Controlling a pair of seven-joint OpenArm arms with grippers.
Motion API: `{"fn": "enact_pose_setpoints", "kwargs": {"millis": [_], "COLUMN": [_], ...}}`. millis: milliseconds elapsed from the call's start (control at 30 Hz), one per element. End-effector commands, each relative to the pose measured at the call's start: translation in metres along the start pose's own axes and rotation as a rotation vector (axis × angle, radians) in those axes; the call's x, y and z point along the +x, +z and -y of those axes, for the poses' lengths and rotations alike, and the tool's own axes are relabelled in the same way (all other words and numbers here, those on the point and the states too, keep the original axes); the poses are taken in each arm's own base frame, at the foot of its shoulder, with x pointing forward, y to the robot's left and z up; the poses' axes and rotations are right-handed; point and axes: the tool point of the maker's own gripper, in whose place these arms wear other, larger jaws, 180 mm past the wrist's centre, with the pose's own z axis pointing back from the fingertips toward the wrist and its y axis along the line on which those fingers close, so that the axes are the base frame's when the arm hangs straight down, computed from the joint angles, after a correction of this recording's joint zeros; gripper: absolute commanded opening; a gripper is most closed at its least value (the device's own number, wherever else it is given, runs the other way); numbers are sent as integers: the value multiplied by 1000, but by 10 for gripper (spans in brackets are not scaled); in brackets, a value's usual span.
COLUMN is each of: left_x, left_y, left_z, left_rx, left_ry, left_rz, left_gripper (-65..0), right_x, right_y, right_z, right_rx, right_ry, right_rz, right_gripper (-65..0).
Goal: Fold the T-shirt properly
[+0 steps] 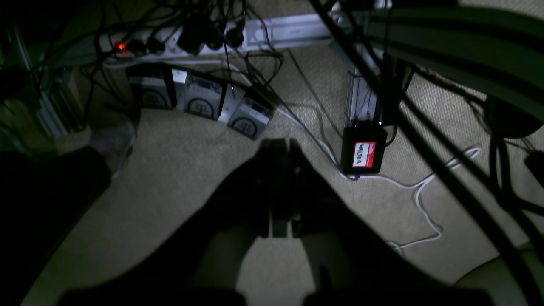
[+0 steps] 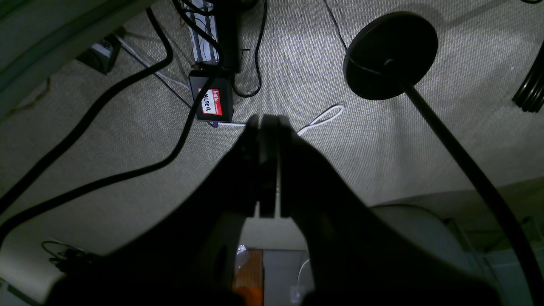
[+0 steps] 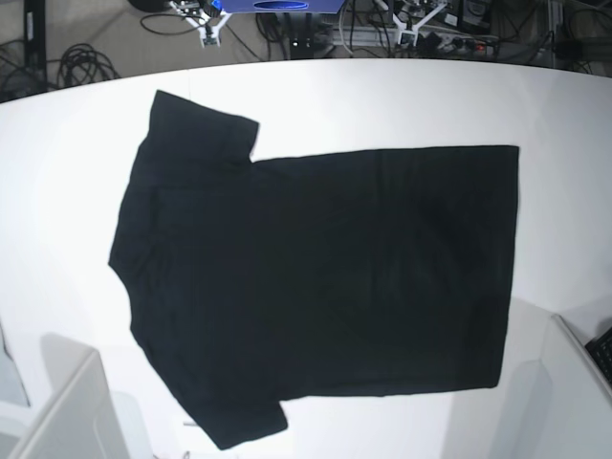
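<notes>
The black T-shirt (image 3: 316, 287) lies spread flat on the white table (image 3: 382, 105) in the base view, neck and sleeves to the left, hem to the right. No print or label shows. The tips of both grippers show at the top edge of the base view. In the left wrist view my left gripper (image 1: 280, 146) is shut and empty, hanging over the carpet floor. In the right wrist view my right gripper (image 2: 267, 121) is shut and empty, also over the floor. The T-shirt is out of both wrist views.
Under the table lie cables, a power strip (image 1: 178, 40), several power bricks (image 1: 199, 100), a black box with a red name sticker (image 1: 363, 153) (image 2: 211, 102) and a round black stand base (image 2: 390, 55). Grey arm bases show at the base view's lower corners (image 3: 57, 411).
</notes>
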Motion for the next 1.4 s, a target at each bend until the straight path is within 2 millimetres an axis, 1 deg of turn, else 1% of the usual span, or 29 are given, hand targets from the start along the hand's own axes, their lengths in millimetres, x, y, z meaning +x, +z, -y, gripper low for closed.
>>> {"fn": "enact_pose_setpoints", "kwargs": {"millis": [0,100,233,667,733,933,1000,1033,1167,1267,1367], "left_x": [-4,-4,-5,-5,-11,-15,-24,-24,-29,-44,-59], "left_y": [1,1,1,1,2,3,4,5,15,21,25], "left_z": [-7,-8,-5,-7,-6,-6,-5,-5,-3,-3,-15], "left_rx": [12,14,10,12,12,11,10,9,5,3,18], "left_ry": [-8,1,-5,-8,-9,-9,-10,-11,-18,-21,-35], "left_rz": [-5,-5,-7,-8,-17,-21,-32,-13,94,107,88], "left_gripper": [-650,-650,-650,-650,-650,-650,-650,-650,-650,-650,-650], "right_x": [-4,-4,-3,0,0,-5,-10,-14,-19,-24,-35], "right_y": [0,0,0,1,1,1,1,1,4,9,15], "right_z": [15,19,19,18,18,17,18,18,17,16,15], "right_rx": [-30,-36,-36,-33,-33,-33,-34,-34,-32,-33,-32], "right_ry": [3,4,4,4,4,3,3,2,-1,-3,0], "right_rz": [-6,-6,-5,5,5,-2,-8,-12,14,40,55], "right_gripper": [-650,-650,-650,-650,-650,-650,-650,-650,-650,-650,-650]}}
